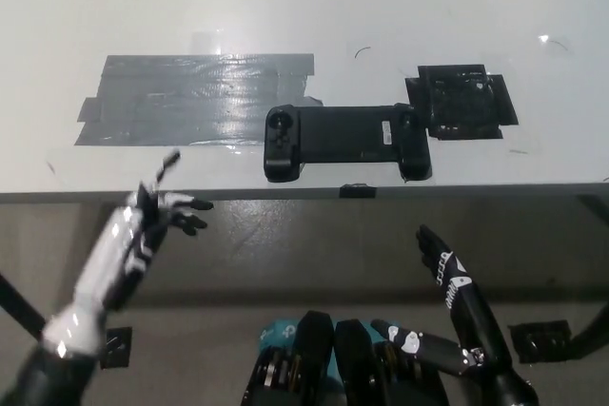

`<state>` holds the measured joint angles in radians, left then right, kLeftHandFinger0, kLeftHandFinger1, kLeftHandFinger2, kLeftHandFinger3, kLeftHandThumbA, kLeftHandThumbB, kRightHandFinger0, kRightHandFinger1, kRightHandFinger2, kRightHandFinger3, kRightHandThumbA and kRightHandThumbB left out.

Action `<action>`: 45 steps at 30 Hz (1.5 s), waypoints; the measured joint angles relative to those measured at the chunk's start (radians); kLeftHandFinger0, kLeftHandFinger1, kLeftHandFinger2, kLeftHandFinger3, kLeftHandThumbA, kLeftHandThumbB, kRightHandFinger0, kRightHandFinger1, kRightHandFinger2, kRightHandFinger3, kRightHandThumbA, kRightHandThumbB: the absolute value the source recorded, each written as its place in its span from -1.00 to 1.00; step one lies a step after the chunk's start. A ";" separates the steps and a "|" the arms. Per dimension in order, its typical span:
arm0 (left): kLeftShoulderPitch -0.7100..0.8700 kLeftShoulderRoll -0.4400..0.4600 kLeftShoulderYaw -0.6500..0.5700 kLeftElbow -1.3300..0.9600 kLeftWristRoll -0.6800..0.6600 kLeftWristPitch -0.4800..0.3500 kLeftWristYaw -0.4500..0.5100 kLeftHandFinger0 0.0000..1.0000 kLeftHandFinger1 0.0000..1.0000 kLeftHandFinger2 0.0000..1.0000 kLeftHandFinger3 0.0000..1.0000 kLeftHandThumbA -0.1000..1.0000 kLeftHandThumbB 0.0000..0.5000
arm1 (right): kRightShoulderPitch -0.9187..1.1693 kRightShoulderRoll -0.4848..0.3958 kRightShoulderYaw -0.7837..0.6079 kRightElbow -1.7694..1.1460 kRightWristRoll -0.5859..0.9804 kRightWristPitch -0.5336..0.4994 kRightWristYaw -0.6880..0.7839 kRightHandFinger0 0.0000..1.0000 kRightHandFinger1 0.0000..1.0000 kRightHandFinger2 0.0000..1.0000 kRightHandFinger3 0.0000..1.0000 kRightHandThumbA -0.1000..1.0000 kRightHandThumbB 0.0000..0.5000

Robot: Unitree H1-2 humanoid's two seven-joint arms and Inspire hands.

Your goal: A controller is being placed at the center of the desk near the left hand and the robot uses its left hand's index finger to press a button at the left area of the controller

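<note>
Black and flat, the controller lies near the desk's front edge at centre, its left grip within reach of the white left hand. That hand hovers just off the edge with fingers spread, one raised, apparently readying a press. The right hand rests low at the right, fingers apart, holding nothing.

The controller is black and wide, a flat middle bar between two grips; it lies flat near the desk's front edge, lengthwise left to right. A round stick shows on its left grip.

No text can be read; the controller bears a small white label, illegible.
</note>
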<state>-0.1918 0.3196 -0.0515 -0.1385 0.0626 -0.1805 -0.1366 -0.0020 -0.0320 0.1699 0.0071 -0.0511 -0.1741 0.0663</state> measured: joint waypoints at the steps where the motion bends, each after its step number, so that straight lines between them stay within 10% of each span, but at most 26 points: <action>1: -0.015 0.010 0.000 0.000 -0.008 0.014 -0.007 -0.81 -0.73 -0.74 1.00 1.00 0.58 | 0.000 0.000 0.000 0.000 0.000 0.000 0.000 1.00 1.00 1.00 1.00 0.86 -0.16; 4: -0.104 0.061 -0.001 0.010 -0.051 0.084 -0.051 -0.62 -0.48 -0.32 1.00 1.00 0.61 | 0.000 -0.002 0.000 0.000 0.000 0.001 -0.001 1.00 1.00 1.00 1.00 0.86 -0.15; 10: -0.269 0.114 -0.021 0.099 -0.118 0.206 -0.143 -1.00 -0.95 -0.62 1.00 1.00 0.48 | 0.000 -0.005 0.000 0.001 0.000 0.003 -0.001 1.00 1.00 1.00 1.00 0.89 -0.08; 15: -0.427 0.157 -0.096 0.234 -0.157 0.299 -0.244 -0.98 -0.79 -0.28 1.00 1.00 0.58 | 0.000 -0.007 0.000 0.001 0.000 0.004 -0.001 1.00 1.00 1.00 1.00 0.90 -0.05; 45: -0.923 0.219 -0.491 0.751 -0.190 0.614 -0.814 -1.00 -0.99 -0.47 1.00 1.00 0.61 | -0.091 -0.017 0.000 -0.066 -0.004 0.032 0.015 1.00 1.00 1.00 1.00 0.80 -0.13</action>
<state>-1.1147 0.5386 -0.5429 0.6125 -0.1276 0.4335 -0.9508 -0.0929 -0.0488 0.1697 -0.0585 -0.0551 -0.1422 0.0808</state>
